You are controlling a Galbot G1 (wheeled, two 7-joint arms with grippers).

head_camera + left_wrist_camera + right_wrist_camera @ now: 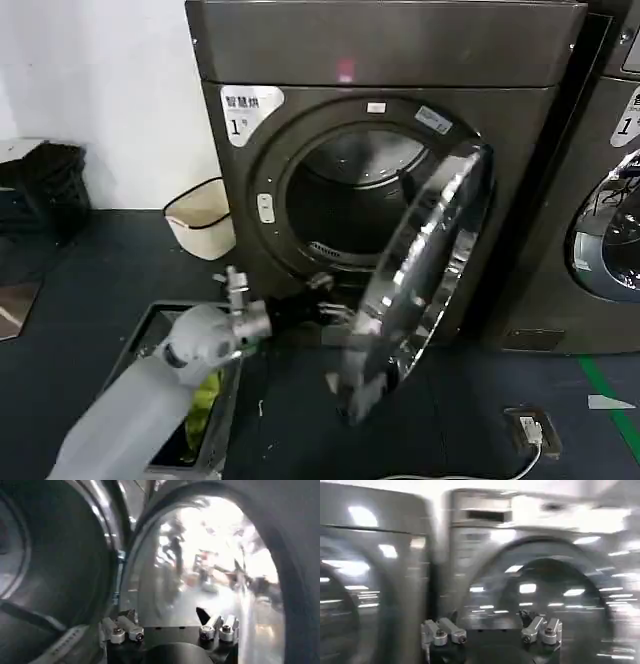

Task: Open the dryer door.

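Observation:
The dryer door (pixel 420 270), a big round porthole with a shiny chrome rim, stands swung partway out from the dark grey dryer (pixel 380 50), baring the drum opening (pixel 345 200). My left arm reaches in from the lower left. Its left gripper (pixel 325 310) sits at the door's lower inner edge, between door and machine front. In the left wrist view the left gripper (pixel 167 620) is open, nothing between its fingers, with the door's glass (pixel 200 565) close ahead. My right gripper (pixel 490 622) is open and empty, facing blurred machine fronts from farther back.
A second chrome-doored machine (pixel 610 200) stands right of the dryer. A beige bin (pixel 200 215) sits on the floor to the left. A grey tray (pixel 140 340) with something yellow-green lies under my left arm. A socket and cable (pixel 530 430) lie at the right front.

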